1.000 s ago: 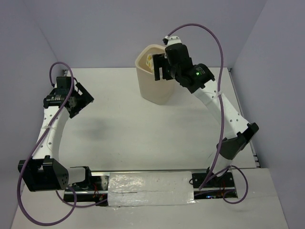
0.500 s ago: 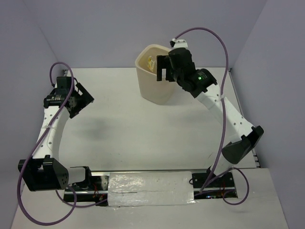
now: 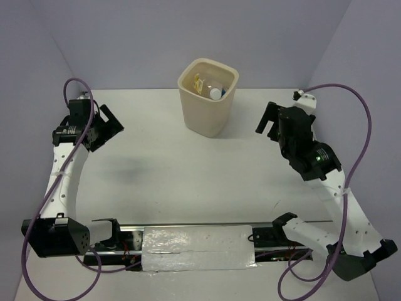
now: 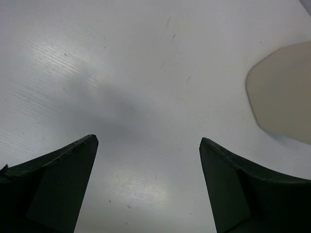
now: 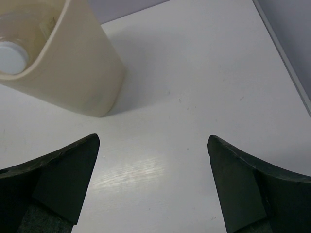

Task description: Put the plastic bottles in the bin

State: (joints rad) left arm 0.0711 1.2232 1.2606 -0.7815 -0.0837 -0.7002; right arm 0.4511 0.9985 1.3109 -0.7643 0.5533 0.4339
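Observation:
The cream bin (image 3: 204, 119) stands at the back middle of the table. Inside it lie plastic bottles: a clear one with a white cap (image 3: 215, 94) and one with a yellow label (image 3: 198, 83). In the right wrist view the bin (image 5: 77, 73) is at upper left, with the white cap (image 5: 10, 57) showing in its mouth. My right gripper (image 3: 264, 118) (image 5: 153, 138) hangs open and empty to the right of the bin. Far left over bare table, my left gripper (image 3: 113, 122) (image 4: 148, 141) is open and empty, with the bin's wall (image 4: 284, 92) at the right edge of its view.
White tabletop (image 3: 188, 169) bounded by lilac walls at the back and both sides. A taped metal rail (image 3: 197, 241) with the arm bases runs along the near edge. Purple cables loop off both arms.
My right arm has pulled back from over the bin's mouth to the right and nearer, its jaws wide. A white-capped bottle now shows inside the bin. The left arm barely shifted.

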